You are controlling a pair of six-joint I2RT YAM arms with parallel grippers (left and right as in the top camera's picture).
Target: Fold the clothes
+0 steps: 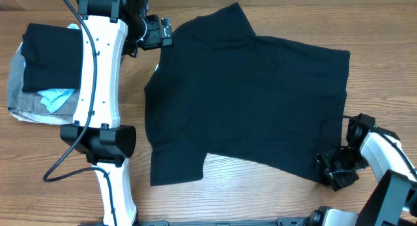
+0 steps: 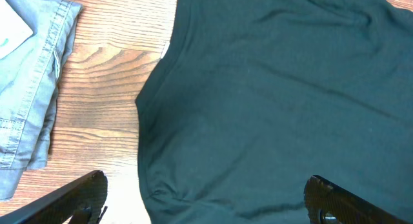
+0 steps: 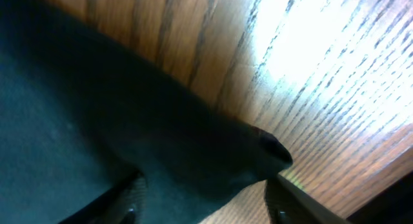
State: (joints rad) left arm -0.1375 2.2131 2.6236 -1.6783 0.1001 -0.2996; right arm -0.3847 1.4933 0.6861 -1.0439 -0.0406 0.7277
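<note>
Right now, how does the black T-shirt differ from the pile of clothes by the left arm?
The black T-shirt lies spread open; the pile is folded small. The T-shirt is all black; the pile shows black, grey and light blue. Both lie on the wooden table.

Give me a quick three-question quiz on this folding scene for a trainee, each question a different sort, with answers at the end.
1. True or false: the black T-shirt is already folded.
2. The left claw is: A open, B shut on a sleeve, C out of view.
3. Which claw is nearer the pile of garments: the left, or the right claw?
Key: 1 false, it lies spread out. 2 A. 3 left.
</note>
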